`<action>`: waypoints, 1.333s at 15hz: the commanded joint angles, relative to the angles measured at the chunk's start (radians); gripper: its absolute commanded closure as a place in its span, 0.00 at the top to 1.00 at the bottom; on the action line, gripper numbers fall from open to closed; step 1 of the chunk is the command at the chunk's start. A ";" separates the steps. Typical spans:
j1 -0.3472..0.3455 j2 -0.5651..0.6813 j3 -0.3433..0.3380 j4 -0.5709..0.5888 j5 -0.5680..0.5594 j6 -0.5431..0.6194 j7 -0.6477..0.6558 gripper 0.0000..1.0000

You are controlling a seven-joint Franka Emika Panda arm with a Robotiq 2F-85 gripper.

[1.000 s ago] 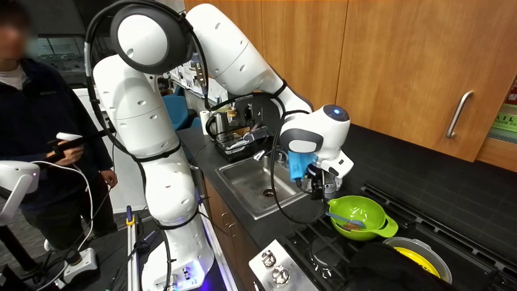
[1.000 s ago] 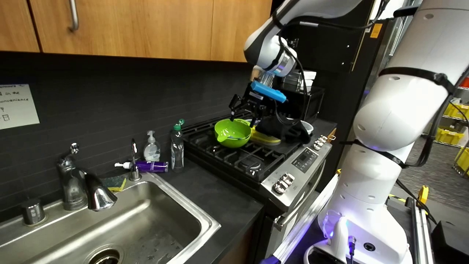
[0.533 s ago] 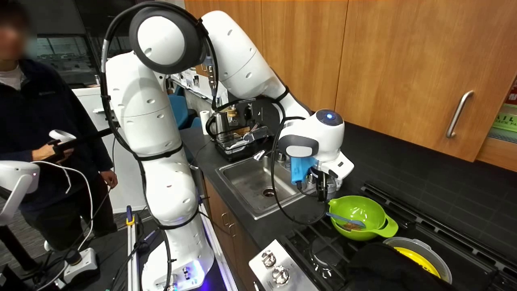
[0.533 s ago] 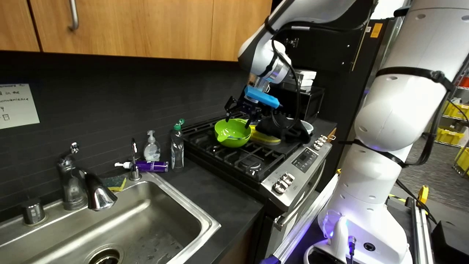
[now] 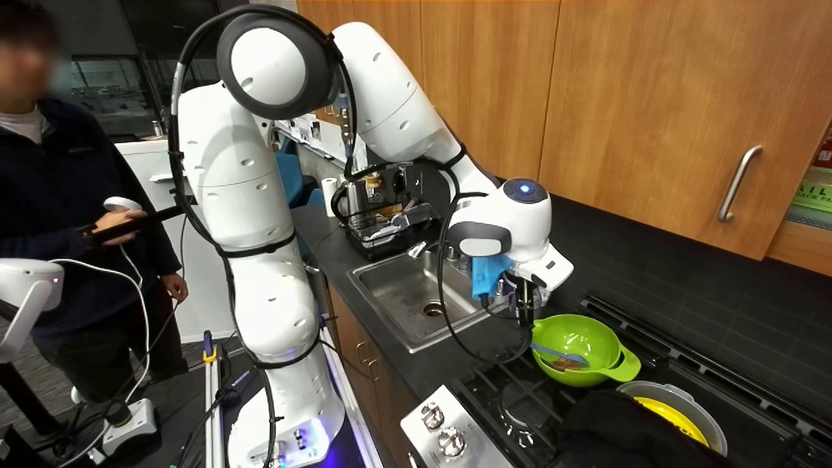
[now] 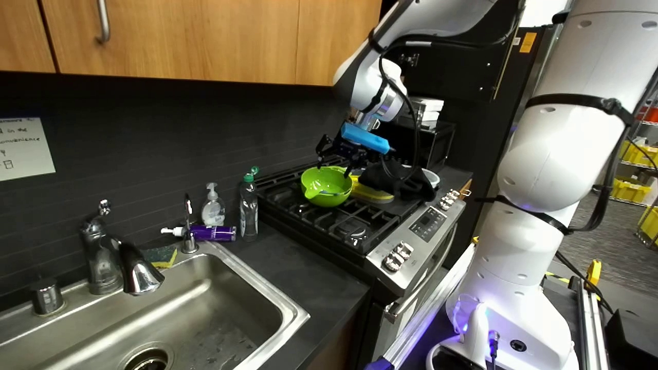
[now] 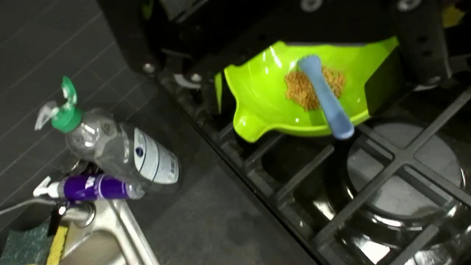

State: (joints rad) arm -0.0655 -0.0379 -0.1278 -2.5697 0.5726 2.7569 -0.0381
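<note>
the gripper [image 6: 333,170] held nothing, its fingers spread wide over the green bowl [image 7: 259,101]; whether they touched it could not be told. the bowl sat on the stove grate [image 7: 403,156], toward two o'clock in the wrist view. in it a blue utensil [image 7: 327,97] lay across brown crumbs [image 7: 300,90], handle over the rim toward five o'clock. a clear bottle [image 7: 117,147] stood toward nine.

One green spouted bowl [image 7: 261,92], one blue utensil [image 7: 326,96], three bottles [image 6: 249,210], one sponge [image 7: 27,243], one steel sink [image 6: 226,289], one person [image 5: 68,175] and one robot arm [image 5: 273,305] are appearing.
</note>
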 commanded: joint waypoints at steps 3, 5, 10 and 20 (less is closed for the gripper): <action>0.016 0.086 0.013 0.021 0.094 0.321 -0.009 1.00; 0.008 0.106 0.007 0.021 0.057 0.321 -0.013 1.00; -0.030 0.101 -0.014 0.051 -0.014 -0.002 -0.156 1.00; -0.153 0.166 -0.054 0.209 -0.255 -0.504 -0.364 1.00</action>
State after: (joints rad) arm -0.2019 0.0948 -0.1789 -2.4180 0.3640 2.3307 -0.3670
